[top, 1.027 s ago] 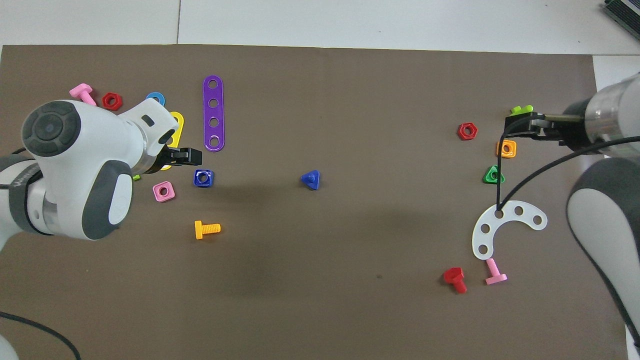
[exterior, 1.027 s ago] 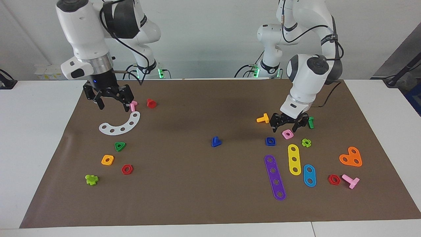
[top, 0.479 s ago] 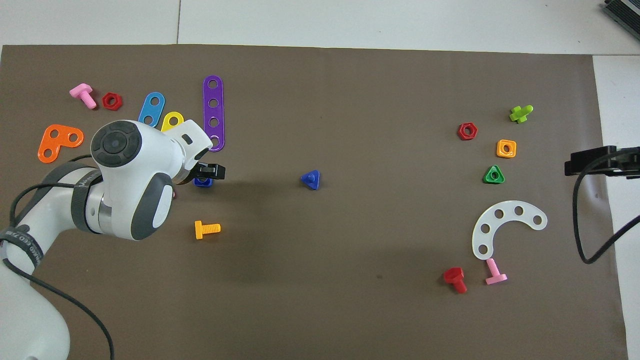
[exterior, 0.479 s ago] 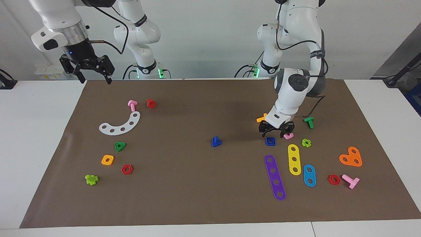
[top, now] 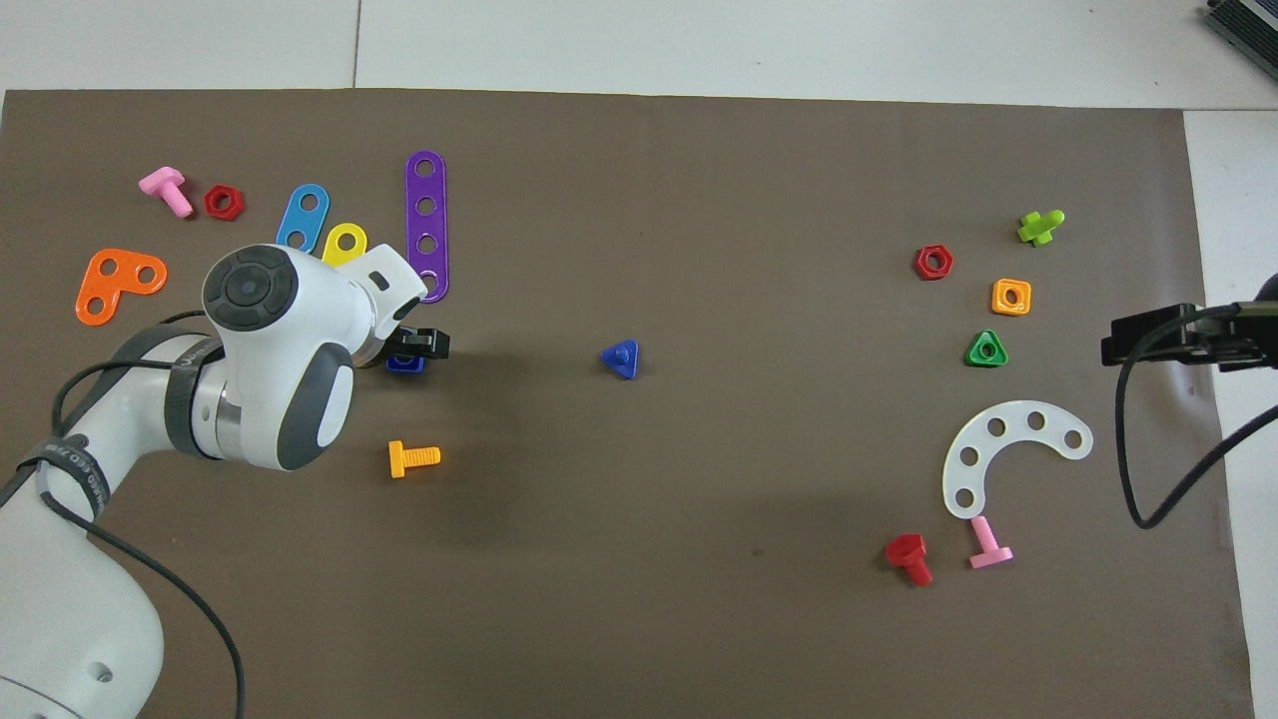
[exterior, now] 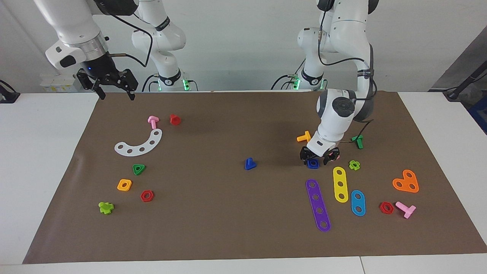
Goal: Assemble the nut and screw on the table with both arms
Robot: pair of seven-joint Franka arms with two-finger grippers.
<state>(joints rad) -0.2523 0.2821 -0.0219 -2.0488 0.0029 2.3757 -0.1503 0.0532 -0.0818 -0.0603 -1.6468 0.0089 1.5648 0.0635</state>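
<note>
The left hand [exterior: 315,158] is down at the blue square nut [exterior: 313,163], fingers spread on either side of it; contact cannot be confirmed. A pink square nut [exterior: 335,156] lies just beside the blue nut, an orange screw [exterior: 304,136] near it, and the blue screw [exterior: 249,164] well apart toward the right arm's end of the table [exterior: 228,228]. The right hand [exterior: 112,93], released, hangs over the mat's edge at that end.

I see my left claw [exterior: 315,157] down on the tabletop's brown paper mat [exterior: 228,213], its fingers straddling the small blue square plastic nut [exterior: 313,163]. The blue triangular-headed plastic screw [exterior: 249,164] lies mid-mat. My right claw [exterior: 113,88] hangs open, raised over the mat's edge.
</note>
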